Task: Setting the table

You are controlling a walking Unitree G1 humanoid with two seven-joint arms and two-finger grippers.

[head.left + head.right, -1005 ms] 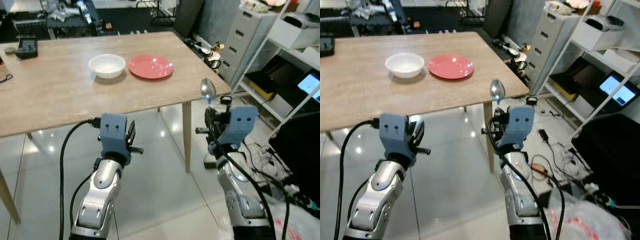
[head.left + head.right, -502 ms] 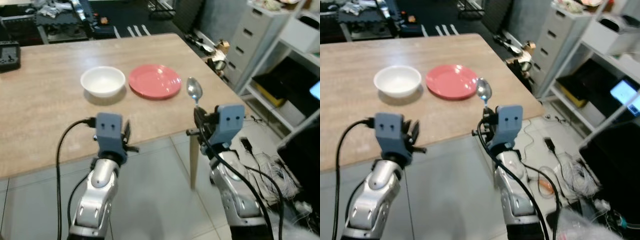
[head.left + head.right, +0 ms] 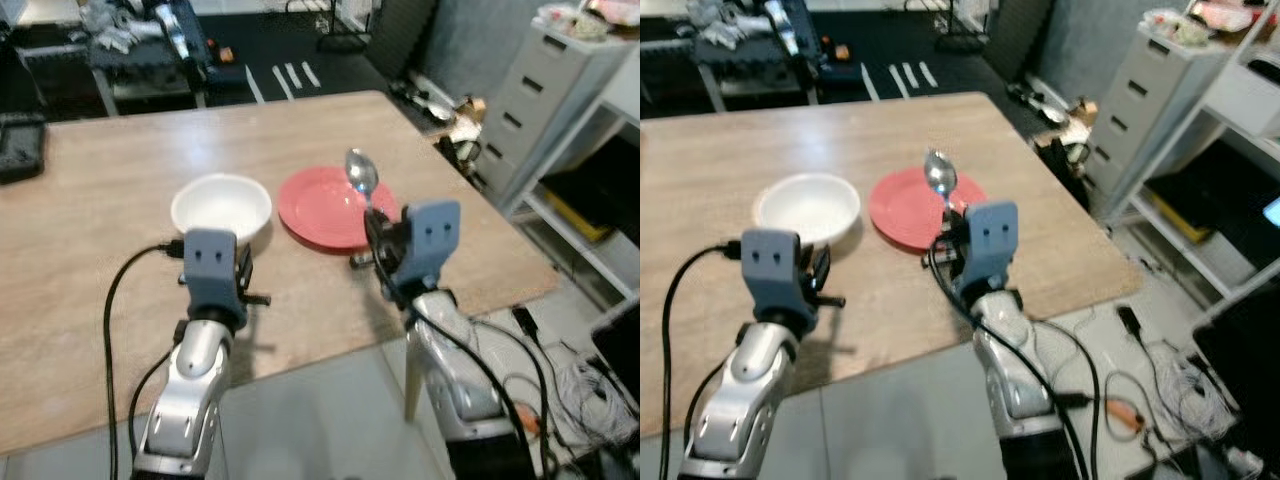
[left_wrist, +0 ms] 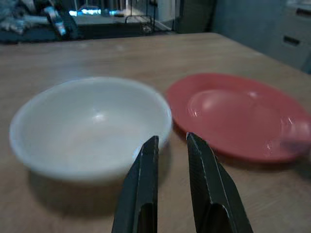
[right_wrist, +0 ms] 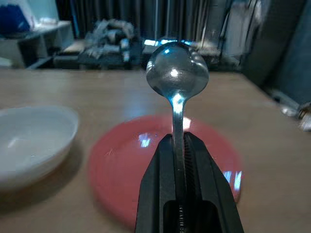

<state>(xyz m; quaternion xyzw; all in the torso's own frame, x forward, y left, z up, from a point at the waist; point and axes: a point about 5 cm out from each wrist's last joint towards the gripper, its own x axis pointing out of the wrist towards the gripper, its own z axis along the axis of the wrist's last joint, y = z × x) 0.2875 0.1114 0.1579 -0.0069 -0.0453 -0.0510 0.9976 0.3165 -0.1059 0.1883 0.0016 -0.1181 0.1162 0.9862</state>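
Spoon (image 5: 177, 77) points forward, clamped between right gripper (image 5: 179, 145) fingers (image 5: 160, 160).

A light wood-grain worktop (image 3: 120, 200) spreads across the scene, its right corner reaching out toward three o'clock above pale floor tiles (image 3: 330, 420). Near the middle of it sits a white bowl (image 3: 221, 206), upright and showing a bare inside. Just beside the bowl, at its three o'clock, lies a flat red plate (image 3: 330, 210); the two rims come close, though whether they touch cannot be told. Far off at nine o'clock, by the worktop's left edge, rests a dark flat object (image 3: 20, 160), too blurred to identify.
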